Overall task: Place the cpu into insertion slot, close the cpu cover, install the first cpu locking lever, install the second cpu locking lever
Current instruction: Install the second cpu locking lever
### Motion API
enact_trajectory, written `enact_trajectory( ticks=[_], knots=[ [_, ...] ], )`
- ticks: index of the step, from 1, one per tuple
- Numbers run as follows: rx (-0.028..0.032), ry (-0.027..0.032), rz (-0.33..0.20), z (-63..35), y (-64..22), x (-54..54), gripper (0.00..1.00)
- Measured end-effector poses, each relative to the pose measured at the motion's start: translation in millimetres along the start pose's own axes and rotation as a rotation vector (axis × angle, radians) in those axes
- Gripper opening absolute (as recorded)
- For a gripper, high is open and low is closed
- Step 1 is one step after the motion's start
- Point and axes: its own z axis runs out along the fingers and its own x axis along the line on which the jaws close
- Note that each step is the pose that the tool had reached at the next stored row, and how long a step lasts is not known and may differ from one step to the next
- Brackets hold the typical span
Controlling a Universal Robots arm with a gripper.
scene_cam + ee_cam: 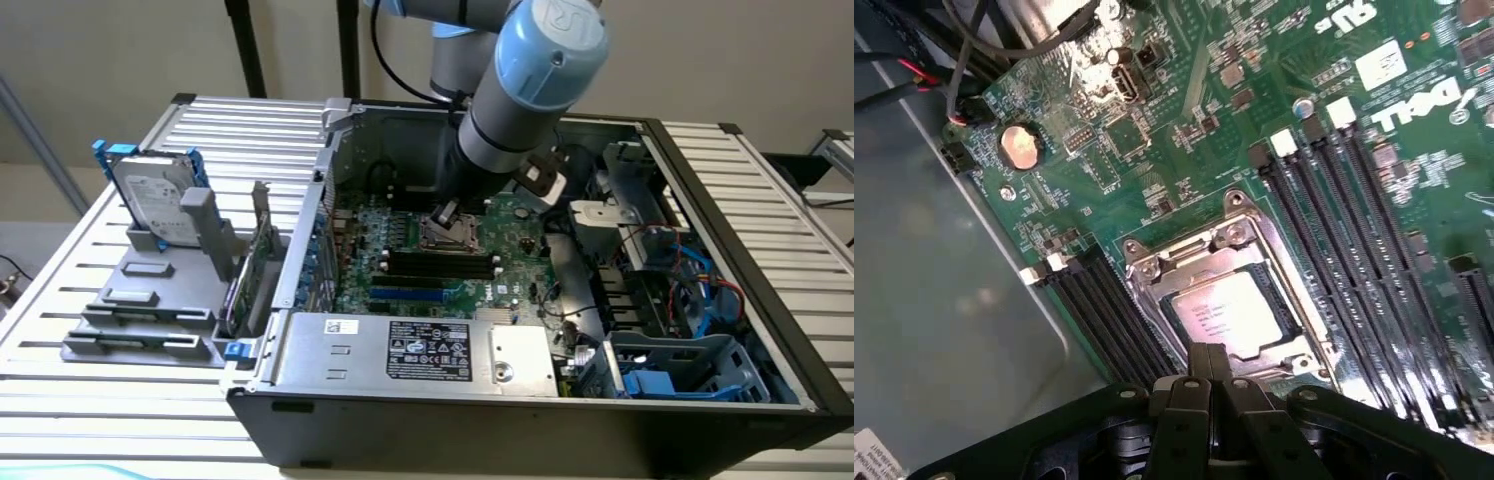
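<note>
One pincer [1209, 385], fingers pressed together and holding nothing, hovers over the near edge of the insertion slot [1229, 300]. The cpu [1226, 308] sits just beyond its tips, framed by the cpu cover [1154, 268].

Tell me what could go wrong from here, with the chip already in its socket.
1. The shut hand hangs right at the edge of the metal cover that frames the chip; a skewed push might scrape the chip or bend the cover.
2. Memory slots stand close beside the socket, so a slip sideways could hit them.
3. The arm reaches deep into the computer case, near loose cables.
</note>
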Motion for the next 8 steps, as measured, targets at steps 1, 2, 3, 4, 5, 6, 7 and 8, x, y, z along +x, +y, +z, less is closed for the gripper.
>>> enact_trajectory(
  ticks=[1, 2, 3, 4, 5, 6, 7, 8],
  knots=[
    [0.0003, 0.0001, 0.0, -4.4, 0.1, -1.3, 0.11],
    [0.0005, 0.0001, 0.001, -8.3, 0.3, -2.8, 0.11],
    [0.0007, 0.0, 0.001, -12.2, 0.6, -4.3, 0.11],
    [0.0009, 0.0, 0.001, -15.5, 0.9, -5.8, 0.11],
    [0.001, -0.0002, 0.001, -18.0, 1.2, -7.6, 0.11],
    [0.0009, -0.0001, 0.001, -19.6, 1.2, -9.7, 0.11],
    [0.0007, -0.0005, 0.002, -20.5, 1.0, -11.5, 0.11],
    [0.0003, -0.0012, 0.002, -21.0, 0.1, -13.6, 0.11]
  ],
)
